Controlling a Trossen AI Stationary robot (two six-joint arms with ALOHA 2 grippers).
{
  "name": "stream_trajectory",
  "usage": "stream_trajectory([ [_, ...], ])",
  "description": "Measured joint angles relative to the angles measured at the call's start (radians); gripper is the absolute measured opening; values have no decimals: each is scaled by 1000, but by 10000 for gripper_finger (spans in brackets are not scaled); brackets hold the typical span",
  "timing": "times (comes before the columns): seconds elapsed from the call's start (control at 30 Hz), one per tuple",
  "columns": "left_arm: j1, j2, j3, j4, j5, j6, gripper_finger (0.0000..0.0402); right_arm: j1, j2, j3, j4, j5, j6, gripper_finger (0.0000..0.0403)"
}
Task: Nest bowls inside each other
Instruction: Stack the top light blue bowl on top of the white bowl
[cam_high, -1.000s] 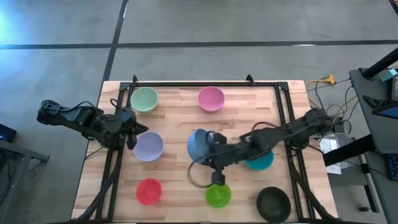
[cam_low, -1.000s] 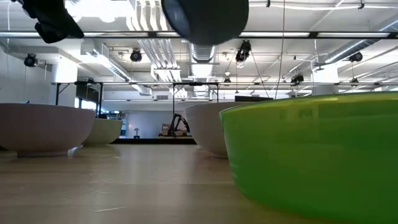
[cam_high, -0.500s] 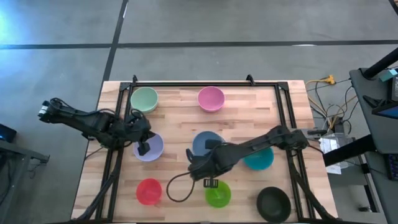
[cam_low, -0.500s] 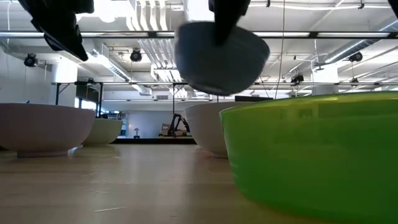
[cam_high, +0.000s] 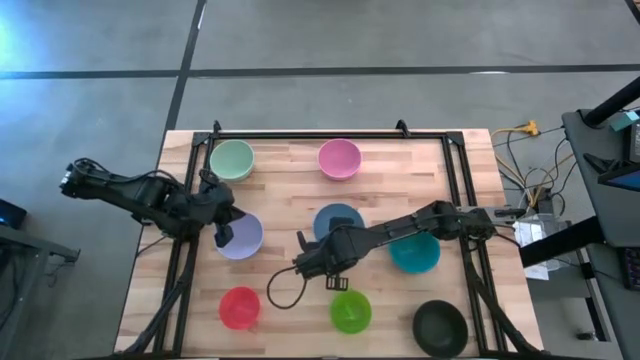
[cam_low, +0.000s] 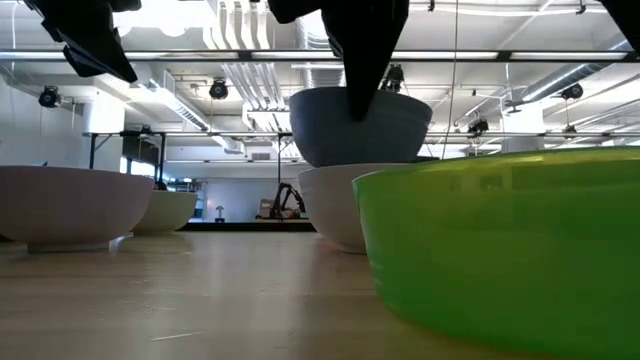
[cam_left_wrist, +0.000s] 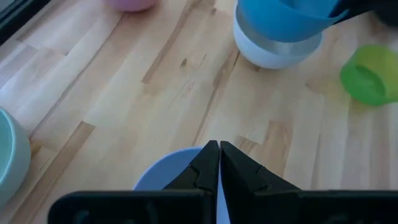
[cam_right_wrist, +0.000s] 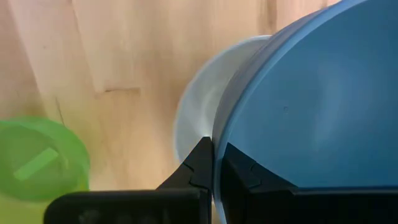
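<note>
My right gripper is shut on the blue bowl at the table's middle. That bowl stands upright over the white bowl, its bottom level with or just inside the white rim. At the left, my left gripper hovers shut and empty above the lavender bowl. The pale green bowl and pink bowl stand on the wood at the far side. The teal bowl is to the right. Along the near side are the red bowl, bright green bowl and black bowl. My right gripper pinches the blue bowl's rim on its near left side, one finger inside the bowl and one outside. The fingers come from above, pointing down. The bowl hangs mouth up over the white bowl; whether it rests in it, I cannot tell.
A black frame rims the table's far edge and both sides. A loose cable loop hangs from my right arm over the bare wood between the red and bright green bowls. Open wood lies between the lavender and blue bowls.
My right gripper has come down and toward the table's left, tipping from a slant to pointing down. The blue bowl, which hung tipped on its side high above the table, has turned mouth up and sunk onto the white bowl.
</note>
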Motion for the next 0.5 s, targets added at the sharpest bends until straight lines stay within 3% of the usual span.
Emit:
stream_trajectory([
  [0.5,0,-63,0,0,0,-3,0,6,0,-78,67,-104,-1,9],
])
